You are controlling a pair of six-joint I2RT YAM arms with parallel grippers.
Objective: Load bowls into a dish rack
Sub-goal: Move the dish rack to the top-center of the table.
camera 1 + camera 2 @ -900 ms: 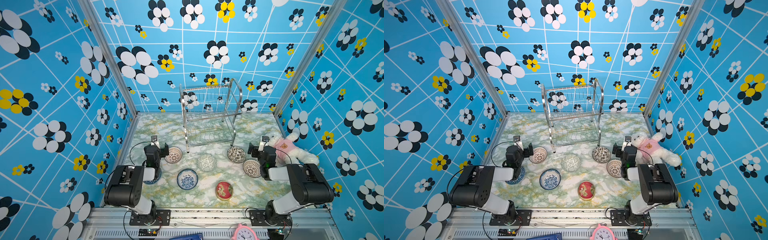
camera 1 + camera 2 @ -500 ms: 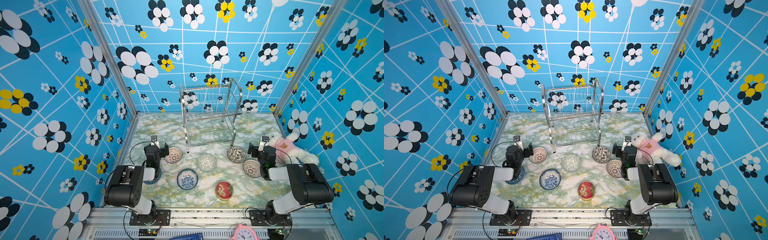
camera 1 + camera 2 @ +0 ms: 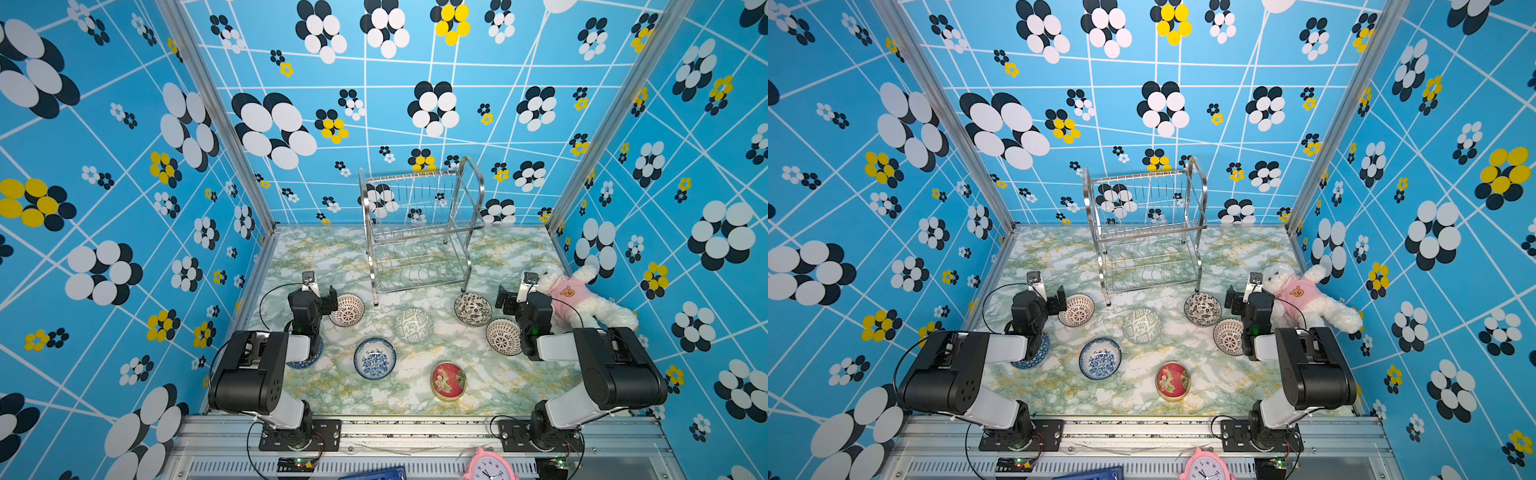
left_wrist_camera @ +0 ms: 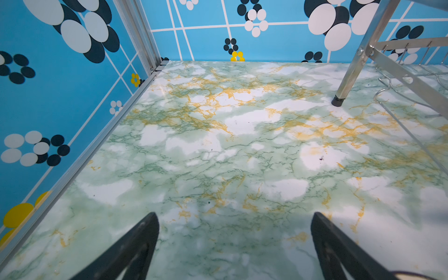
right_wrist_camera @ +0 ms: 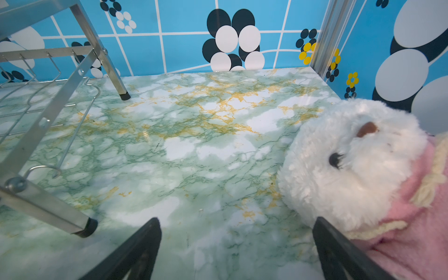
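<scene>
The steel two-tier dish rack point(image 3: 419, 232) point(image 3: 1146, 232) stands empty at the back middle of the marble table. Several patterned bowls lie in front of it: a red-patterned bowl point(image 3: 347, 309) beside my left gripper point(image 3: 319, 293), a green-black bowl point(image 3: 414, 326), a black-patterned bowl point(image 3: 473, 308), another red-patterned bowl point(image 3: 503, 336), a blue bowl point(image 3: 374, 358), and a second blue bowl point(image 3: 305, 357) half hidden under my left arm. My right gripper point(image 3: 516, 294) sits low next to the black-patterned bowl. In the wrist views, left gripper point(image 4: 234, 218) and right gripper point(image 5: 236, 221) are open over bare table.
A flat red tin point(image 3: 448, 381) with a gold rim lies near the front. A white plush toy point(image 3: 577, 299) point(image 5: 351, 164) in a pink top lies against my right gripper's outer side. Rack legs point(image 4: 351, 60) point(image 5: 48, 121) stand close ahead. A pink clock point(image 3: 488, 465) sits below the front rail.
</scene>
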